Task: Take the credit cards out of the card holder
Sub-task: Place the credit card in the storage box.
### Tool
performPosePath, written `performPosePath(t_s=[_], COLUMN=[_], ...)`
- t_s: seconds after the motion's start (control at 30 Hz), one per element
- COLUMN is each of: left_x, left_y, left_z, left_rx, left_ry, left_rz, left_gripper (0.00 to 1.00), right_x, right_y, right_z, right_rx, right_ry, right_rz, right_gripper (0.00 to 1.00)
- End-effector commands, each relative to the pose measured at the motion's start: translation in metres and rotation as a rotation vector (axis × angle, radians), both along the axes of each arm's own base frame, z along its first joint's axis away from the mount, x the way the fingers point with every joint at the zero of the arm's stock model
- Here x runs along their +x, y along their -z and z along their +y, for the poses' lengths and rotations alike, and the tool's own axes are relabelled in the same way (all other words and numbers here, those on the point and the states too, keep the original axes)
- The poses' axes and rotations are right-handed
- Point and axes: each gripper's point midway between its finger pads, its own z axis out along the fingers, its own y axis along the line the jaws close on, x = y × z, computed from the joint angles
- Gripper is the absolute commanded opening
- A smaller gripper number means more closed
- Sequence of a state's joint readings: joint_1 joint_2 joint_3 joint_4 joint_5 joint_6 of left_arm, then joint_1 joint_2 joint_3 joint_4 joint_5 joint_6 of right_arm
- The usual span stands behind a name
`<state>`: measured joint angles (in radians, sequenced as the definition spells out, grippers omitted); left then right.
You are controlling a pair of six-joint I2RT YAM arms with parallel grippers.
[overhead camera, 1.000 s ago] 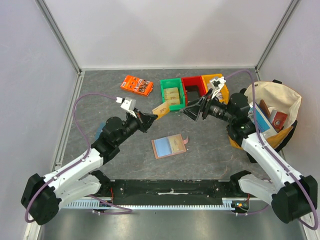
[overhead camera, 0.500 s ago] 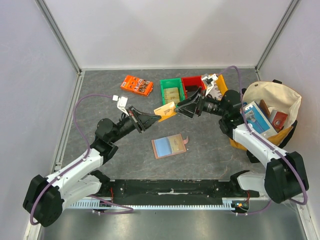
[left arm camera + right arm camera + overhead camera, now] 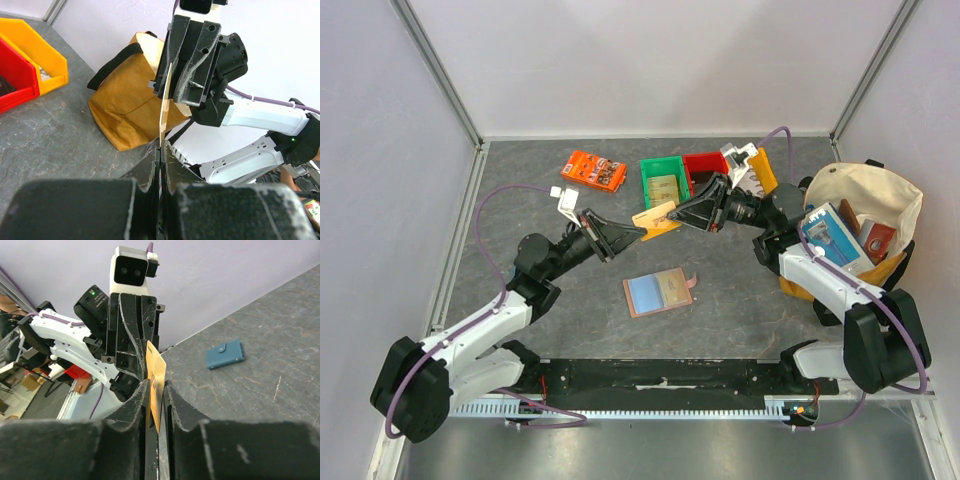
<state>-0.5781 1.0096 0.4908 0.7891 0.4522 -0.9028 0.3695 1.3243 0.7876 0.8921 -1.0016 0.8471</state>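
The card holder point(image 3: 660, 292) lies open on the table, tan with a light blue lining, below both grippers. In the air above it, my left gripper point(image 3: 638, 231) is shut on one end of an orange-yellow credit card point(image 3: 657, 219). The left wrist view shows this card point(image 3: 164, 107) edge-on, rising from the clamped left gripper point(image 3: 161, 150). My right gripper point(image 3: 682, 218) meets the card from the right. In the right wrist view the card point(image 3: 157, 380) sits between the fingers of the right gripper point(image 3: 157, 390), which stand narrowly apart, one finger point(image 3: 140, 395) against it.
Green bin point(image 3: 664, 185), red bin point(image 3: 705, 170) and yellow bin point(image 3: 764, 170) stand at the back. An orange packet point(image 3: 593, 171) lies back left. A canvas bag point(image 3: 865, 215) with items is at the right. A teal-blue pouch point(image 3: 225, 354) lies flat on the table.
My right gripper has swung left to the card and narrowed its jaws around it. My left gripper has carried the card slightly up and to the right.
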Motion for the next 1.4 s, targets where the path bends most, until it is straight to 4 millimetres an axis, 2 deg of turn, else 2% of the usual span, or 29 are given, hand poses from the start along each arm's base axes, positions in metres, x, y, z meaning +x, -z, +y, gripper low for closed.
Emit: performPosePath(t_s=[0.0,0.1,0.17,0.27,0.43,0.5,0.6,0.7,0.87,0.93,0.97,1.07,1.27,1.37], left_x=[-0.002,-0.002,0.001,0.013,0.032,0.036,0.039,0.045,0.055,0.058,0.059,0.060,0.064,0.063], left_y=[-0.037,-0.039,-0.037,-0.022,-0.015,-0.015,-0.011,-0.006,0.018,0.031,0.039,0.052,0.058,0.059], left_z=[0.000,0.001,0.004,0.012,0.051,0.068,0.093,0.117,0.149,0.159,0.161,0.170,0.183,0.184], left_rx=[-0.078,-0.076,-0.051,0.059,0.253,0.324,0.446,0.566,0.721,0.753,0.762,0.786,0.835,0.840], left_ry=[0.019,0.015,-0.006,-0.088,-0.327,-0.407,-0.505,-0.597,-0.675,-0.699,-0.695,-0.700,-0.755,-0.760], left_rz=[-0.075,-0.079,-0.075,-0.038,-0.016,-0.016,0.000,0.020,0.061,0.080,0.097,0.143,0.155,0.154], left_gripper=[0.02,0.02,0.07,0.27,0.69,0.82,0.93,0.99,0.99,0.99,0.99,0.99,0.99,0.99], right_x=[-0.008,-0.003,0.002,0.020,0.058,0.075,0.104,0.134,0.182,0.193,0.204,0.223,0.253,0.263], right_y=[-0.018,-0.015,-0.013,-0.006,0.003,0.002,0.005,0.012,0.033,0.039,0.043,0.061,0.074,0.095], right_z=[0.002,0.002,0.001,-0.001,-0.021,-0.033,-0.060,-0.094,-0.158,-0.168,-0.189,-0.220,-0.253,-0.265], right_rx=[0.031,0.017,-0.008,-0.101,-0.248,-0.266,-0.290,-0.312,-0.396,-0.418,-0.448,-0.597,-0.774,-0.880], right_ry=[-0.043,-0.030,-0.007,0.066,0.216,0.276,0.384,0.521,0.751,0.790,0.862,0.993,1.106,1.109], right_rz=[-0.063,-0.054,-0.050,-0.072,-0.020,0.017,0.080,0.168,0.313,0.345,0.361,0.394,0.419,0.447], right_gripper=[0.18,0.02,0.00,0.00,0.00,0.00,0.00,0.00,0.00,0.00,0.00,0.00,0.00,0.00])
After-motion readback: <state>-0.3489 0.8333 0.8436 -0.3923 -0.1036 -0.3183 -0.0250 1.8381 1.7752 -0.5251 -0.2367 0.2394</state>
